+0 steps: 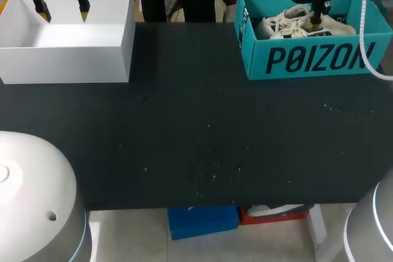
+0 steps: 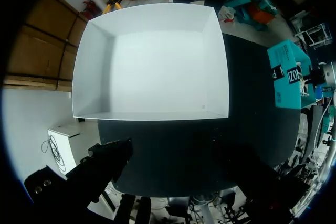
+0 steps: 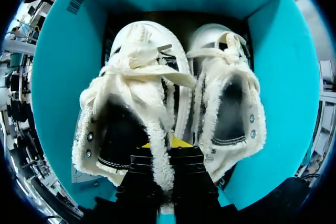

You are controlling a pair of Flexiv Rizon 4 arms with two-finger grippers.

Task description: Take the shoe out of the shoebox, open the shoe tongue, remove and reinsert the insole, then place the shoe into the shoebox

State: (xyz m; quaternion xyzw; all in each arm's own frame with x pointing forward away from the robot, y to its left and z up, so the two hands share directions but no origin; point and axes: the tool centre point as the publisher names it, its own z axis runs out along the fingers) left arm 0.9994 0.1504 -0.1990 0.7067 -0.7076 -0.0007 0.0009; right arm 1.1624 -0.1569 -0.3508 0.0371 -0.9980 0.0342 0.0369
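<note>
Worktop: dark worktop (image 1: 196, 121), white box (image 1: 67, 59) at its far left, teal shoebox (image 1: 319, 59) at its far right.
Done: nothing finished yet, judging by both shoes lying inside shoebox.
Step in hand: first one, taking a shoe out; only as far as the grasp.
Left to do: lift out, open tongue, pull and refit insole, return to shoebox.
Shoe: cream shoe (image 3: 131, 108), fleece-lined, laces tied, directly ahead of right tool, heel end nearest it and toe pointing away.
Second shoe: second shoe (image 3: 231, 103), same kind, lying against the first, ahead of right tool and to one side.
Right tool: right tool (image 3: 168, 148) down inside shoebox, jaws close together, clenched on fleece collar edge of shoe on the side facing second shoe; a yellow tip showing just behind that collar.
Left tool: left tool (image 1: 62, 10) hanging over white box, well apart from shoebox, jaws spread wide, released, nothing held or touched.
Risk, as a judgement: thin hold on soft fleece, likely to slip; second shoe so close as to be dragged along.
</note>
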